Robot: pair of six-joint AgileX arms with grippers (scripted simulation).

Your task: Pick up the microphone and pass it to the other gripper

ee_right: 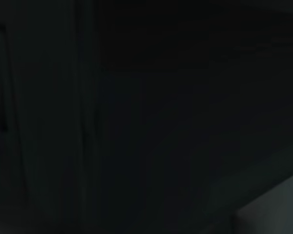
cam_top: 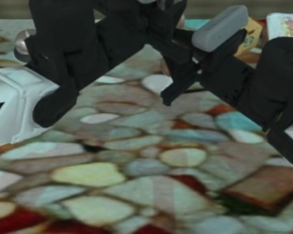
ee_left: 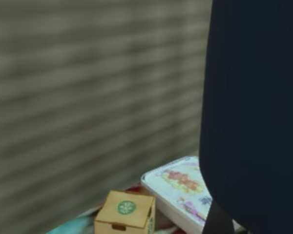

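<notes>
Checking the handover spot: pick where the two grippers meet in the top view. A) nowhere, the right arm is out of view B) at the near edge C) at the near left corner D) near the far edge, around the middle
D: the left gripper and the right gripper converge close together near the far edge of the table, around the middle.

The right wrist view is dark. The microphone cannot be made out behind the two black arms, and the white tray [cam_top: 284, 24] is cut off by the top view's edge.
</notes>
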